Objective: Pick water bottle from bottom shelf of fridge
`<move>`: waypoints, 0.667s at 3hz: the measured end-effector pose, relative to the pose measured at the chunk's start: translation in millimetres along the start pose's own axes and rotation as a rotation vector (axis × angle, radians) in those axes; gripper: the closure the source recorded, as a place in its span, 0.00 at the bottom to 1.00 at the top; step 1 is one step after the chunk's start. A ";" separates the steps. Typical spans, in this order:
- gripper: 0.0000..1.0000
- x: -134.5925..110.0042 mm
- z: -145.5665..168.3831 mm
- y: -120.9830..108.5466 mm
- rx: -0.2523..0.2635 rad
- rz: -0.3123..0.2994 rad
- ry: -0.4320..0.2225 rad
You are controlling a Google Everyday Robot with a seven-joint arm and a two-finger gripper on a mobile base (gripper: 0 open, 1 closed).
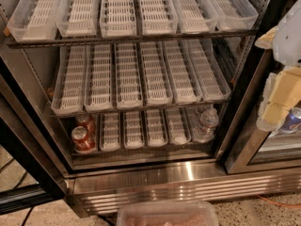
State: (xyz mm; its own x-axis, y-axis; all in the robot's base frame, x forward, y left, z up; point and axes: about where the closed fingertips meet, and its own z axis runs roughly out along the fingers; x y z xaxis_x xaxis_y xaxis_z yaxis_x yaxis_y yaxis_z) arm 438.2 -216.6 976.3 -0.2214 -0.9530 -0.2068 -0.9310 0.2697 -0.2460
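Observation:
The fridge (155,175) stands open, with three racks of white slotted trays. On the bottom shelf (133,129), the water bottle (207,122) stands upright in the far right lane, clear with a white cap and a pale label. My gripper (275,105), pale yellow and white, hangs at the right edge of the view. It is outside the fridge, in front of the dark door frame, to the right of the bottle and slightly above it. It is apart from the bottle.
Two red soda cans (83,137) stand in the bottom shelf's far left lane. A blue can (292,120) shows behind the glass on the right. A clear plastic bin (167,214) sits at the bottom edge, before the ribbed kick plate (188,188). The dark door frame (242,93) stands between gripper and bottle.

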 end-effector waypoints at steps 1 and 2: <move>0.00 0.0 0.0 0.0 0.000 0.000 0.000; 0.00 1.1 4.5 2.8 0.014 0.012 -0.005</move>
State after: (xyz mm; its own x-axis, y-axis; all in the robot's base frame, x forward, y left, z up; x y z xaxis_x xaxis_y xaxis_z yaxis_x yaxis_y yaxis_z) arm 436.6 -216.3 971.2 -0.2313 -0.9489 -0.2149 -0.9239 0.2834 -0.2569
